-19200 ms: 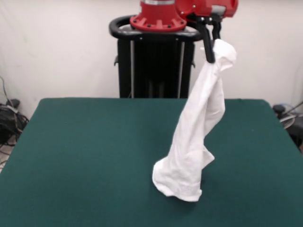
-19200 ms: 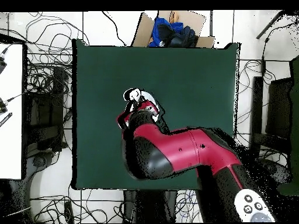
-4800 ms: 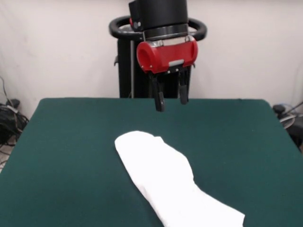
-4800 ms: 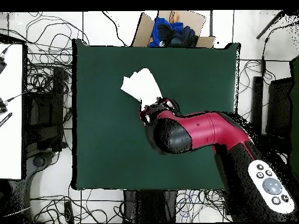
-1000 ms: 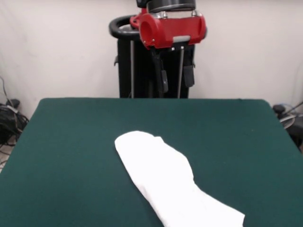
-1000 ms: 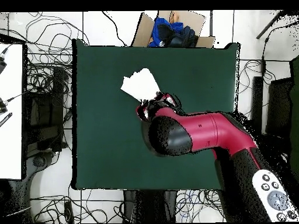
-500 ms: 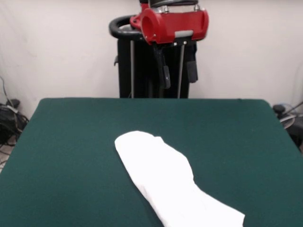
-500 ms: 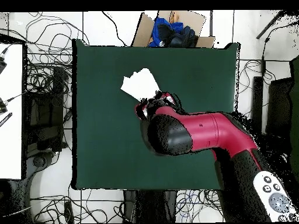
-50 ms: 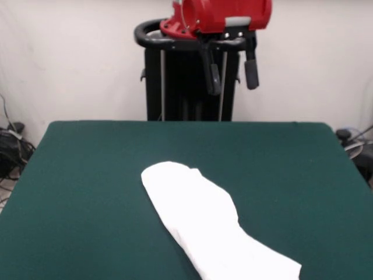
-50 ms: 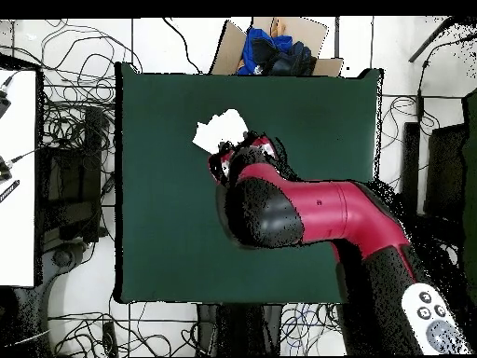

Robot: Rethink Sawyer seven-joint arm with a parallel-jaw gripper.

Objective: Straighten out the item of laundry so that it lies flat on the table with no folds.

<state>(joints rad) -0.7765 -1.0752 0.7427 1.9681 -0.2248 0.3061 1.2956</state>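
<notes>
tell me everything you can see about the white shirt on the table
The item of laundry is a plain white cloth, soft and thin-looking, lying as a long narrow bundle slanting across the table. One end is rounded; the other reaches the front view's lower edge. No print, sleeves or collar show. Soft creases run along it, so it looks bunched rather than spread out. Only the table touches it; the gripper hangs open well above.

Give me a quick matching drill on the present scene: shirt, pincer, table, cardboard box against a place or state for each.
Things:
1. shirt
2. pincer
3. table
4. cardboard box

States:
A. dark green top, bearing the cloth
B. raised, open, empty
C. off the table's edge, blue cloth inside
D. lying bunched in a long strip

Pairs: 1-D, 2-B, 3-A, 4-C
</notes>
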